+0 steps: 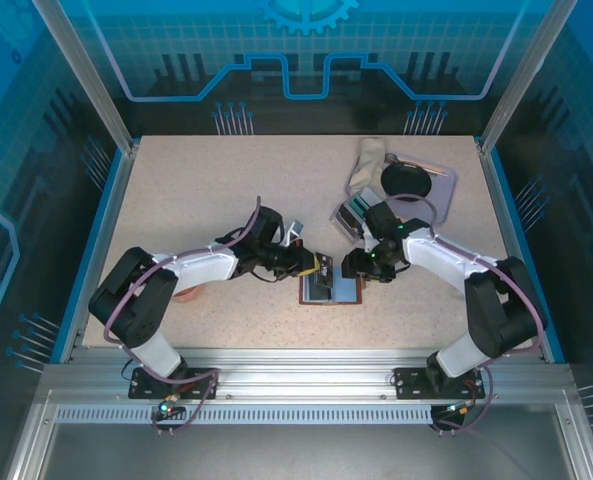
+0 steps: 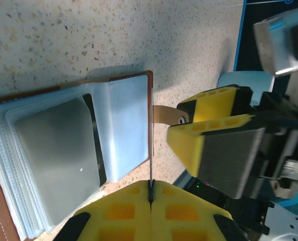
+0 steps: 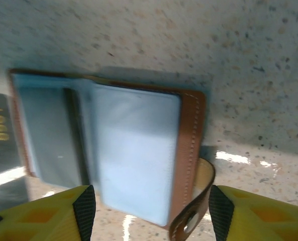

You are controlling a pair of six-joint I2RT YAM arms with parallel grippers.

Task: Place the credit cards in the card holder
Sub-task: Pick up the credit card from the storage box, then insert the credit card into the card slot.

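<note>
Right now, holding a loose black card over the open card holder (image 1: 331,288), between the two arms and just ahead of their wrists. Pinching that card with the left gripper (image 2: 150,193), fingers pressed tight together on its thin edge. Judging that edge to be a loose card rather than part of the holder. Hovering the right gripper (image 3: 147,208) just beside the holder's brown border, with jaws wide apart and carrying nothing, the snap tab (image 2: 165,114) curling up between the fingers. Showing one grey card (image 2: 56,150) inside a clear pocket with a dark gap beside it, so not confirming its depth. Leaving apparently more credit cards (image 1: 349,215) well apart, beside the tray (image 1: 446,190).

Risking, first, a snag: catching the tab on a finger while drawing the right arm away, and so dragging or twisting the holder under the held card. Risking, too, catching the pocket leaves with the pinched card, tipping the holder and letting the grey card slide back out. Working with both grippers very close together, so also courting a knock between fingers. Possibly, on releasing the pinch too early, letting the leaves flop over the free pockets.
</note>
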